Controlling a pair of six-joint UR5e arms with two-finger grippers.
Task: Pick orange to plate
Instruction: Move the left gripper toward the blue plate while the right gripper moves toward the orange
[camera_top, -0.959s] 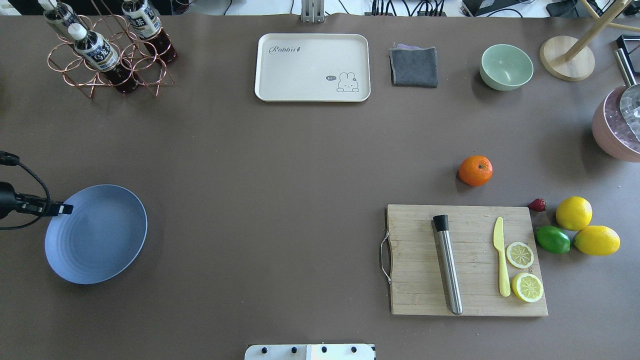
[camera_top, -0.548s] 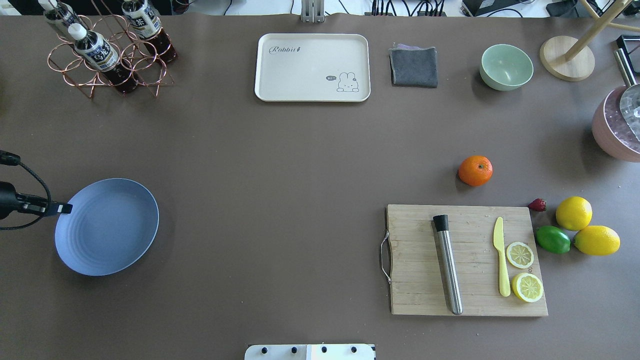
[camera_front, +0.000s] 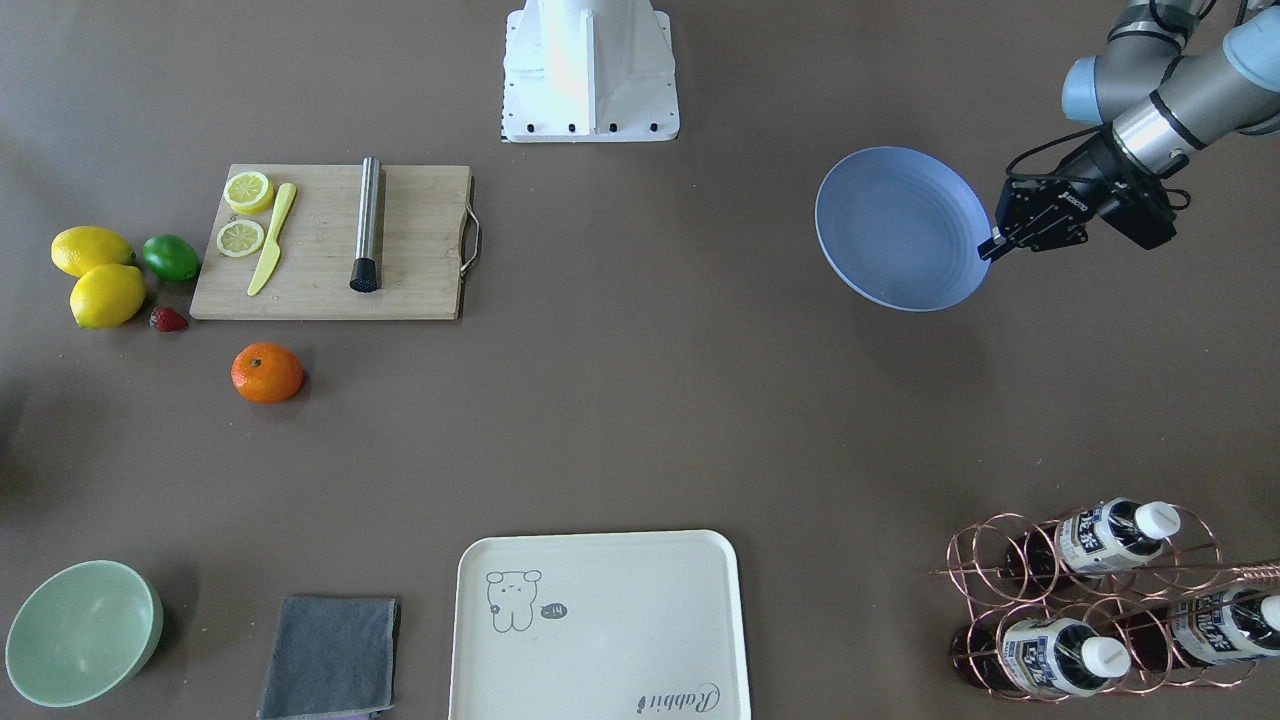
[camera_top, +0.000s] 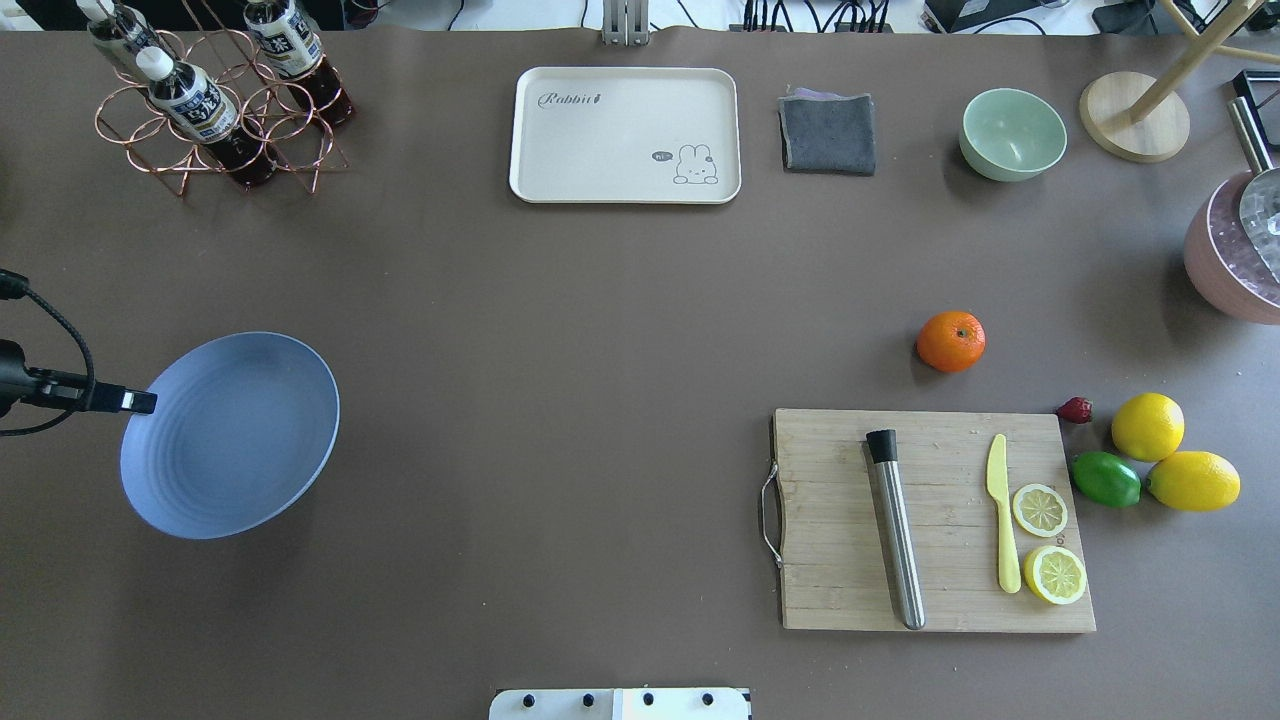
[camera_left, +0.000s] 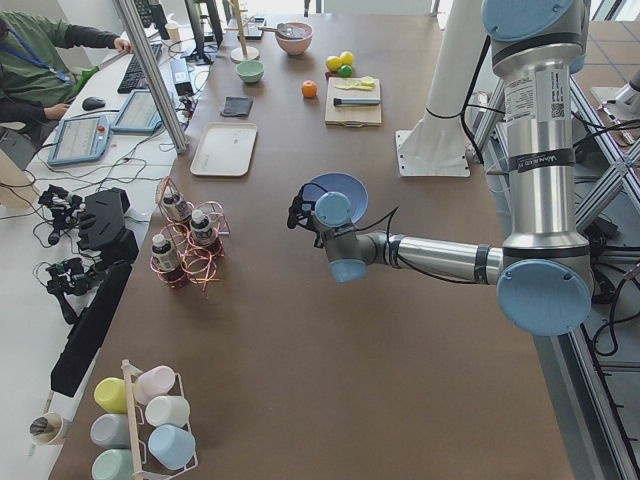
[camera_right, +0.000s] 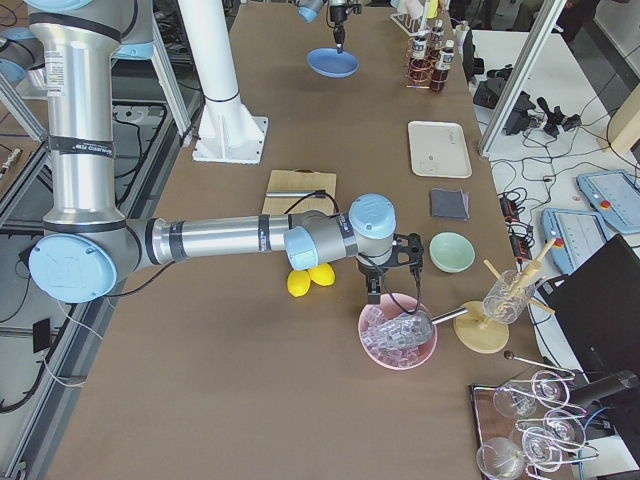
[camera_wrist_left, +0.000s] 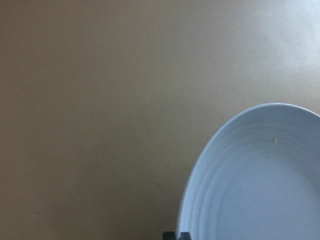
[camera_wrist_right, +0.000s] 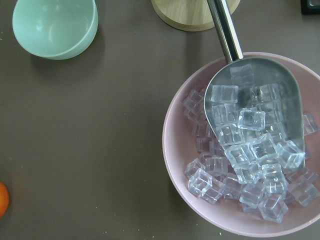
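The orange (camera_top: 951, 341) lies on the table just beyond the cutting board, also in the front-facing view (camera_front: 266, 372) and at the left edge of the right wrist view (camera_wrist_right: 1, 198). My left gripper (camera_top: 137, 402) is shut on the rim of the blue-lavender plate (camera_top: 230, 435), which hangs tilted above the table at the left, far from the orange. The front-facing view shows the same grip (camera_front: 990, 248) on the plate (camera_front: 900, 228). My right gripper (camera_right: 390, 275) hovers over the pink bowl, right of the orange; it is open.
A wooden cutting board (camera_top: 850, 600) carries a steel tube, a yellow knife and lemon halves. Two lemons (camera_top: 1147, 426), a lime (camera_top: 1106, 479) and a strawberry lie beside it. A pink bowl of ice (camera_wrist_right: 175, 165), a green bowl (camera_top: 1012, 133), a grey cloth, a cream tray (camera_top: 625, 190) and a bottle rack (camera_top: 215, 110) line the far side.
The left gripper has carried the plate farther from the robot and toward the table's middle. The orange has not moved.
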